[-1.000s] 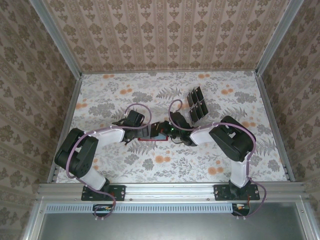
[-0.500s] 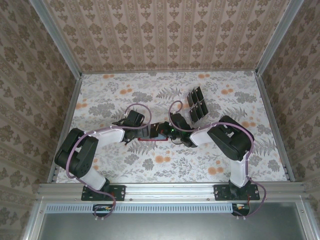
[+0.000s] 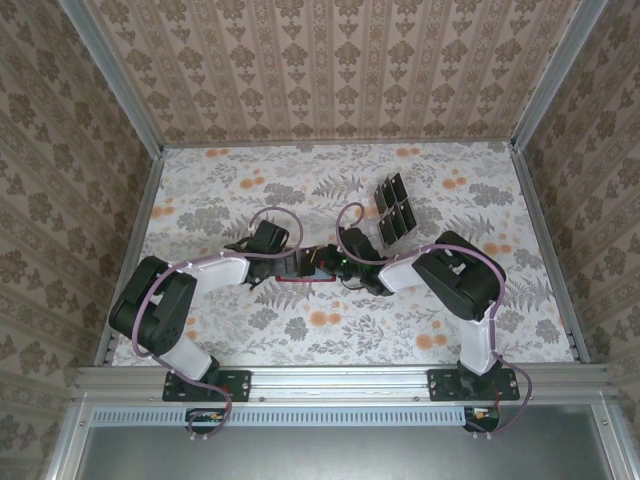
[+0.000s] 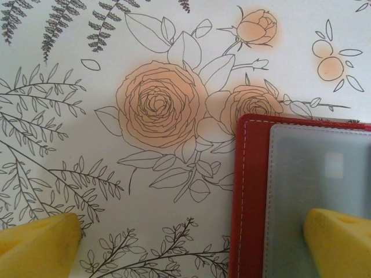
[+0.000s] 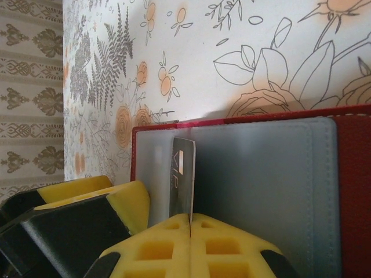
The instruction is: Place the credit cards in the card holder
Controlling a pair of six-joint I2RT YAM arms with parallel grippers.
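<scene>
The right gripper (image 5: 191, 223) was clamped on a thin dark grey rectangular card (image 5: 182, 174), just beyond its fingertips over the open red folding wallet (image 5: 351, 191). The left gripper (image 4: 185, 240) stood spread apart, one finger (image 4: 339, 243) over that wallet.

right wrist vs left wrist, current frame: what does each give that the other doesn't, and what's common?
Right wrist: a credit card pinched edge-on in the shut right gripper, standing over the grey-blue pocket of the open card holder, with the wallpapered wall at the left.
Left wrist: the left gripper open wide, one finger over the pocket, the other over the floral cloth, plus the holder's stitched red corner.
Both: the holder's red edge and pale pocket lying on the flowered cloth.
</scene>
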